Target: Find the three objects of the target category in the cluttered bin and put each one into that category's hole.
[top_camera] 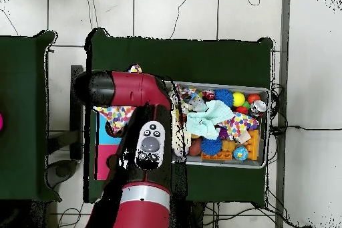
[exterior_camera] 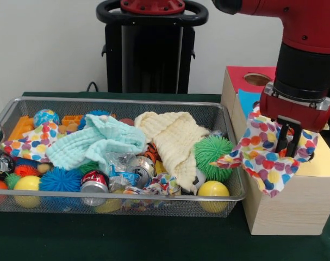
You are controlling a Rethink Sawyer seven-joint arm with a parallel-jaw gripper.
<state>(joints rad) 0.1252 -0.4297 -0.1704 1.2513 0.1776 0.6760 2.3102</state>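
Red arm point(top_camera: 137, 115) (foreshortened) hides boxes beside bin point(top_camera: 262, 160).

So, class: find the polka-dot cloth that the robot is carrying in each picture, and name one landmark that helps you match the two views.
Front view: the polka-dot cloth hangs at the right, under the gripper, over the yellow-topped box.
Overhead view: the same cloth peeks out left of the red arm, over the boxes.
Shared landmark: the wire basket, beside the boxes in both.
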